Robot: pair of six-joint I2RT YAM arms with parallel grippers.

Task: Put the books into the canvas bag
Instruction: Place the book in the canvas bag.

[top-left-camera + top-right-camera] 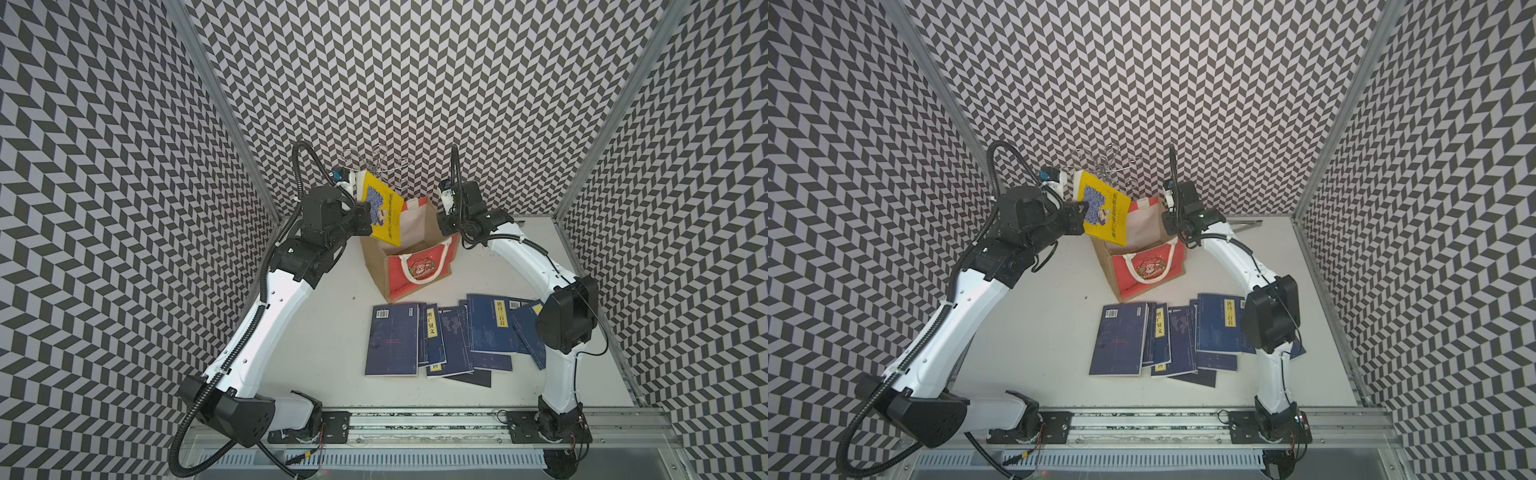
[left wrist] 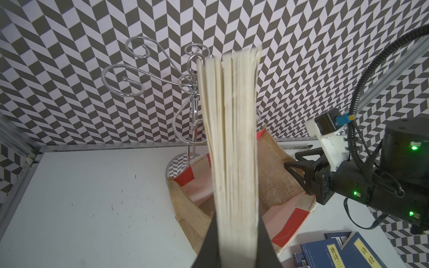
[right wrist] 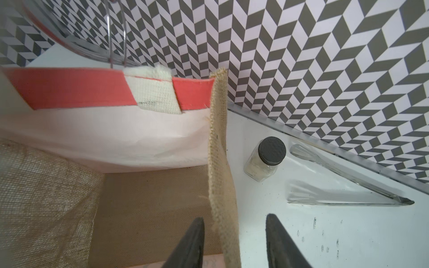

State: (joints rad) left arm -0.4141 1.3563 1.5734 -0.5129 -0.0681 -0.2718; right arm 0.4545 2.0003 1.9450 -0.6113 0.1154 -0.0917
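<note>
My left gripper (image 1: pixel 366 211) (image 2: pixel 236 215) is shut on the bright yellow book (image 1: pixel 382 212) (image 1: pixel 1102 212). It holds the book tilted above the left side of the open canvas bag (image 1: pixel 419 270) (image 1: pixel 1150 270), page edges (image 2: pixel 232 139) facing the wrist camera. My right gripper (image 1: pixel 442 224) (image 3: pixel 234 218) is open astride the bag's right jute side rim (image 3: pixel 220 162), one finger inside the bag and one outside, with a gap beside the rim. Several navy blue books (image 1: pixel 392 338) (image 1: pixel 1121 338) (image 2: pixel 336 253) lie overlapping on the table in front of the bag.
A chrome wire stand (image 1: pixel 376 166) (image 2: pixel 192 92) rises right behind the bag. Beyond the bag's right side are a small jar with a black lid (image 3: pixel 264 162) and clear tongs (image 3: pixel 343 185) by the back wall. Patterned walls close in on three sides.
</note>
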